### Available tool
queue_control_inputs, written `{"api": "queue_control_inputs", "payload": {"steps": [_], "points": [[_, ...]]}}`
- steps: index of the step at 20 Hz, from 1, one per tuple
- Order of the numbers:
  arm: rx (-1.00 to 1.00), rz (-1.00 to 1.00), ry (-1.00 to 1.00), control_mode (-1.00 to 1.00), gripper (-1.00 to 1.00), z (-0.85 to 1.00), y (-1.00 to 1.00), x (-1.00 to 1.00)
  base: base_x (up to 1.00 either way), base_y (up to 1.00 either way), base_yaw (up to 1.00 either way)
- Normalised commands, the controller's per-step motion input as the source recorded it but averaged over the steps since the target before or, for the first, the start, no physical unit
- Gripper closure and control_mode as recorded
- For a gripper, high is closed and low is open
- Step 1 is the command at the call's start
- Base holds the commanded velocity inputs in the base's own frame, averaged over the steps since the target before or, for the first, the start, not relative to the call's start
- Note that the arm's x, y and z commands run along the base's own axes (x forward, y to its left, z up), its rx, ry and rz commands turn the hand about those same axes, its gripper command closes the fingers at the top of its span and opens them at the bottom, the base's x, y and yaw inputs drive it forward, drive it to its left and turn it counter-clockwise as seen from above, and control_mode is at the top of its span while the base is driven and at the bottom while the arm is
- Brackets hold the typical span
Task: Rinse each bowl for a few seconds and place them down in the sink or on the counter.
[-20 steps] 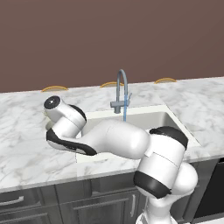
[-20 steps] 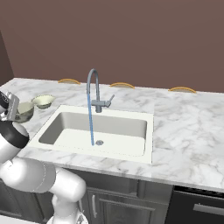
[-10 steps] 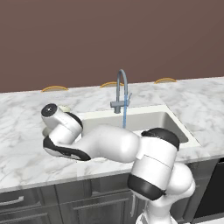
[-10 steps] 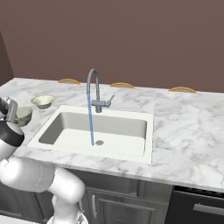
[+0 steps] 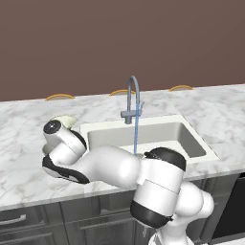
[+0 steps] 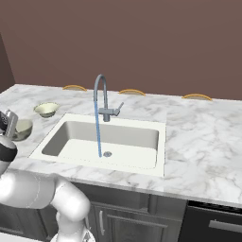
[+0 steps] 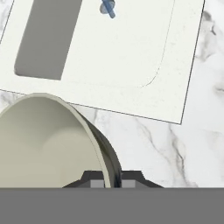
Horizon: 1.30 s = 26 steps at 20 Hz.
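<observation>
Here I see a long white marble counter [image 6: 198, 142] with grey veining over dark cabinets [image 6: 142, 222], backed by a plain brown wall [image 6: 142, 42]. The white sink [image 6: 71, 137] sits recessed in it, and a thin blue stream [image 6: 98, 132] runs from the grey faucet [image 6: 101, 97] down toward the drain [image 6: 108, 154].

The cream bowl [image 6: 46, 109] stands upright on the counter left of the sink, mouth up, in my right base view. Nearer me, the grey bowl [image 6: 21, 128] is at the counter's left end, just beside the sink's corner. In the hand view its rim [image 7: 98, 144] curves up past the basin edge and its pale hollow [image 7: 43, 144] faces the camera. I cannot tell whether it rests on the marble or hangs just above it.

My gripper [image 7: 112, 180] has its jaws pinched narrow on that rim, one fingertip [image 7: 97, 180] inside the wall and the other outside.
</observation>
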Motion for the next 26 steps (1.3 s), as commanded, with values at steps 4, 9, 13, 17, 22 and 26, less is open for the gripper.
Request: {"api": "queue_control_inputs", "payload": {"steps": [4,9,13,17,22,26], "points": [[0.05,0.00,0.00,-1.00,1.00,-0.21,0.14,0.00,0.00,0.00,0.00],[0.06,0.00,0.00,-1.00,1.00,-0.20,0.09,0.00,0.00,0.00,0.00],[0.06,0.00,0.00,-1.00,1.00,-0.22,0.08,0.00,0.00,0.00,0.00],[0.06,0.00,0.00,-1.00,1.00,-0.25,0.07,0.00,0.00,0.00,0.00],[0.06,0.00,0.00,-1.00,1.00,-0.25,0.07,0.00,0.00,0.00,0.00],[0.05,0.00,0.00,-1.00,1.00,-0.22,0.06,0.00,0.00,0.00,0.00]]}}
